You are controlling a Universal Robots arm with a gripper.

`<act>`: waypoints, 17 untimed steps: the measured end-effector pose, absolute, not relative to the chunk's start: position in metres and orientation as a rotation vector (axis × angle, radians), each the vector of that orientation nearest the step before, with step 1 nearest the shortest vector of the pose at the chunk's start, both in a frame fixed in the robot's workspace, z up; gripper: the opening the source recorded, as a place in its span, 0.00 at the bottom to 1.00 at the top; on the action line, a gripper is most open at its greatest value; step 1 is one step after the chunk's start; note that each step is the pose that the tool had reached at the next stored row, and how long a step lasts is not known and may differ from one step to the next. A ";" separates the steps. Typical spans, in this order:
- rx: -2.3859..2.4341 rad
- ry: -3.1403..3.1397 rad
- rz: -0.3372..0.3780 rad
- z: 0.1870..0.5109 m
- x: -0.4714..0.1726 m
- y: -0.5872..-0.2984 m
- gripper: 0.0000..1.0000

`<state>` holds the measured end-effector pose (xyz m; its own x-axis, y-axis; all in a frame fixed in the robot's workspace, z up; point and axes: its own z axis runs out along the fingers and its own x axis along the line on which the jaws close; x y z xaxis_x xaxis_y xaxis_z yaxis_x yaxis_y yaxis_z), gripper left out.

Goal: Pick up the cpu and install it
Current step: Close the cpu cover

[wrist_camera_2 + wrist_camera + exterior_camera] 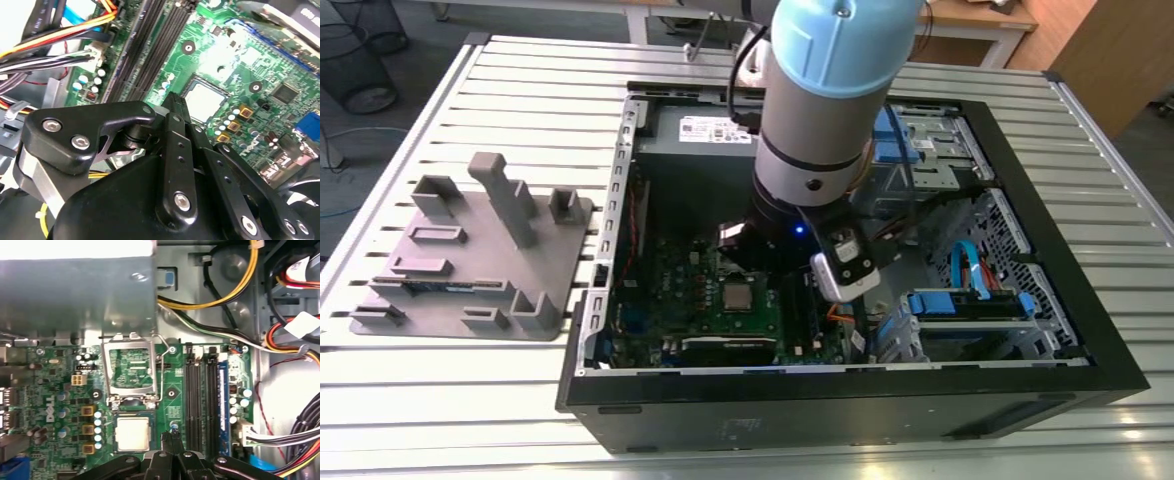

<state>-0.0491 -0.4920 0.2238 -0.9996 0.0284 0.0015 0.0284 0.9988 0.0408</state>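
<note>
The cpu [132,434] lies flat in its socket on the green motherboard [55,390], silver top up; it also shows in the second wrist view as the cpu [202,100] and in the exterior view as the cpu [740,295]. The metal socket frame [130,371] stands hinged open beside it, with its wire lever [161,365] raised. My gripper [172,439] hovers just off the chip's edge, towards the memory slots. Its black fingers are shut together with nothing between them. In the second wrist view the gripper [172,102] is apart from the chip.
The arm [834,90] reaches down into an open computer case [854,385] on a slatted table. Black memory slots [200,390] run beside the socket. Yellow, black and red cables [240,295] and drive bays [974,305] crowd one side. A grey moulded tray [467,250] stands at the exterior view's left.
</note>
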 end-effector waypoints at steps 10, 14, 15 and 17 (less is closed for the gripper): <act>-0.038 -3.144 -0.067 0.224 -0.045 -0.484 0.11; -0.001 -3.150 -0.075 0.223 -0.045 -0.483 0.11; 0.013 -3.152 -0.076 0.223 -0.045 -0.483 0.11; 0.044 -3.153 -0.076 0.223 -0.045 -0.483 0.11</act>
